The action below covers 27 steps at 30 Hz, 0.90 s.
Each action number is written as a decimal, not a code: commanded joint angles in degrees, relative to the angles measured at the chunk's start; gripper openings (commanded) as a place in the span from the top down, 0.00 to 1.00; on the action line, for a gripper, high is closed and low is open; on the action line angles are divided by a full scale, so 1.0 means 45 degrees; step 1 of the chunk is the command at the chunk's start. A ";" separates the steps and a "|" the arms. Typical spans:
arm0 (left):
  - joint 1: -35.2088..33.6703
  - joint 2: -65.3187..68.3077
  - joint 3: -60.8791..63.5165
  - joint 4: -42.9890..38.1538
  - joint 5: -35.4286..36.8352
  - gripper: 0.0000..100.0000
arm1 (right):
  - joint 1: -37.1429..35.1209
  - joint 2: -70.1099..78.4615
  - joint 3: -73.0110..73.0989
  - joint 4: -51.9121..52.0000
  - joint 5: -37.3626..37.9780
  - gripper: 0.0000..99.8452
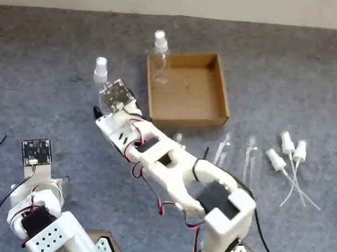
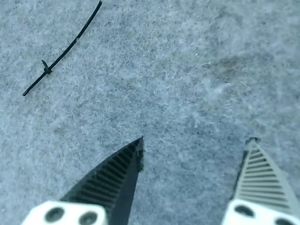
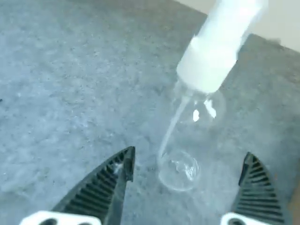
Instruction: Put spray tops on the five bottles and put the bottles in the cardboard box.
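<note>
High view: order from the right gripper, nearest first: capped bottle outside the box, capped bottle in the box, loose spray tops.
From the right gripper:
1. Capped bottle outside the box, between its jaws.
2. Capped bottle in the box, back-left corner.
3. Loose spray tops, lying well right of the box.

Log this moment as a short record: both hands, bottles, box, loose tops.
Right hand: open, fingers either side of a capped spray bottle, not touching it
Left hand: open over bare carpet
Cardboard box: one capped bottle standing in its far left corner
Loose spray tops: three on the carpet, right of the box
Uncapped bottles: at least two lying near the tops
</note>
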<state>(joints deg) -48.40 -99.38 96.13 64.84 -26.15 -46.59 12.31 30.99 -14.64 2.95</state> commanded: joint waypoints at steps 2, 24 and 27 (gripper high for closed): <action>-0.0127 0.0029 0.0303 0.0137 -0.0098 0.70 | -0.0068 0.0635 -0.1866 -0.0576 -0.0156 0.71; -0.0127 0.0029 0.0303 0.0137 -0.0098 0.70 | 0.0635 0.3390 -0.5753 -0.0615 -0.0117 0.97; -0.0127 0.0029 0.0303 0.0137 -0.0098 0.70 | 0.0947 0.3272 -0.5734 -0.0537 -0.0117 0.99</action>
<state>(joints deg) -48.40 -99.38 96.13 64.84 -26.15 -45.27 29.01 8.40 -16.22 2.59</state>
